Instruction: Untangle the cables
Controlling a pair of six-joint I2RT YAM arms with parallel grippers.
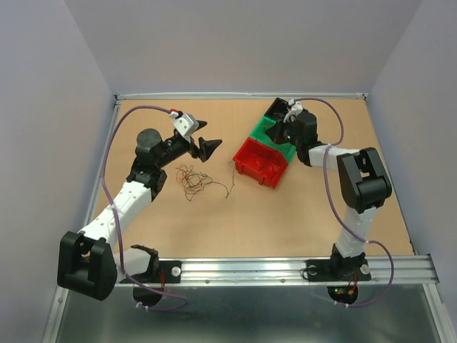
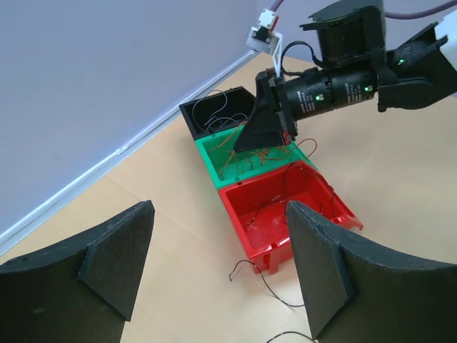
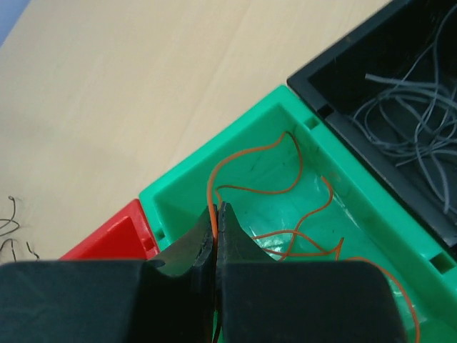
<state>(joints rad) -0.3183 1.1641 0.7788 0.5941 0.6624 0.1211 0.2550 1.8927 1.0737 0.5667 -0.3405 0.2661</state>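
Observation:
A tangle of thin orange-brown, dark and greenish cables lies on the table left of centre. My left gripper hangs open and empty above and behind it; its fingers frame the bins from the left. My right gripper is shut on an orange cable and hovers over the green bin, where the cable's loops lie. The red bin holds dark cables. The black bin holds grey cables. A dark cable trails on the table by the red bin.
The three bins stand in a diagonal row at the table's back right. Grey walls close in the table on three sides. A metal rail runs along the near edge by the arm bases.

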